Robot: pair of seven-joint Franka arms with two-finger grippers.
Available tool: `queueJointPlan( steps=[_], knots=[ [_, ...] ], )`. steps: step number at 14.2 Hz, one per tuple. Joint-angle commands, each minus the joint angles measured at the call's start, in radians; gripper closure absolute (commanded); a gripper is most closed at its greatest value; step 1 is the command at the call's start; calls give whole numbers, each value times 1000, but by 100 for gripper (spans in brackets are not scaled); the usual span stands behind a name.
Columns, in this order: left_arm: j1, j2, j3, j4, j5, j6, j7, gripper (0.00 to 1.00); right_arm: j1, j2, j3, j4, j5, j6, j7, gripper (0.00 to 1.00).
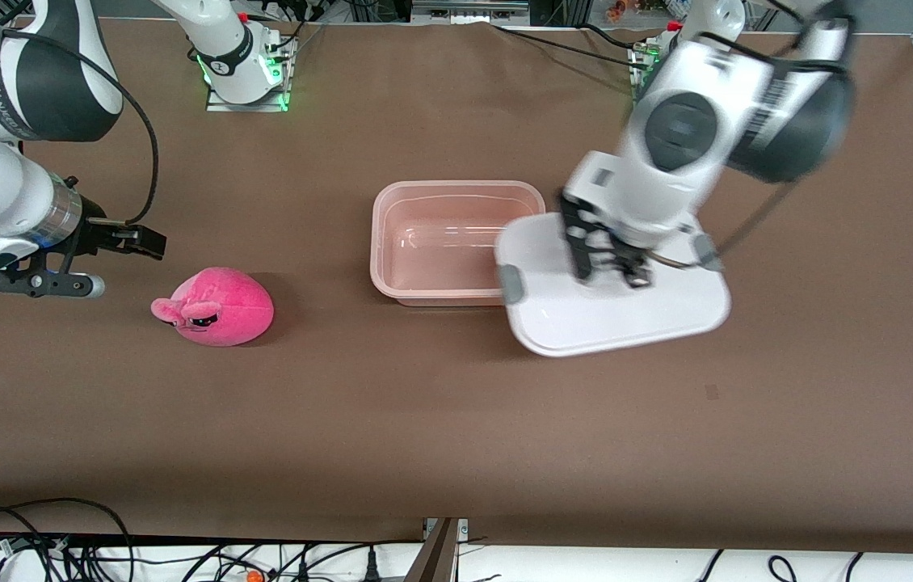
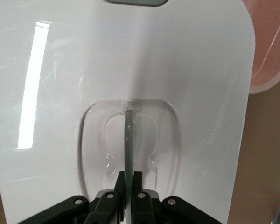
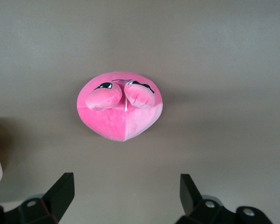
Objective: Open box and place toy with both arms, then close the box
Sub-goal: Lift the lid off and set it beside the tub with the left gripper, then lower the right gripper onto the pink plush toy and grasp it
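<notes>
White lid hangs pinched in left tool, box open; right tool, spread, must grasp toy.

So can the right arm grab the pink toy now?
Probably yes. The right gripper hangs open over bare table beside the plush toy, nothing between them. The left gripper holds the lid away by the box.

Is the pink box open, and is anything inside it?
Open and empty. The left gripper holds the white lid by its handle, partly over the box; the toy lies on the table.
</notes>
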Motion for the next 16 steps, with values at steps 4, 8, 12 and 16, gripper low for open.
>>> queueJointPlan(
  steps=[4, 8, 12, 16],
  knots=[
    [330, -8, -11, 10, -22, -41, 374, 100, 3, 37, 8, 8, 0, 48, -16, 0],
    [391, 5, -8, 12, 14, -40, 458, 100, -9, 112, 8, 4, 76, 87, -39, 0],
    [376, 5, -14, 12, 50, -43, 454, 100, -12, 163, 5, -71, 107, 203, -39, 0],
    [376, 3, -19, 15, 47, -46, 458, 100, -12, 161, 5, -173, 108, 269, -37, 0]
  ],
)
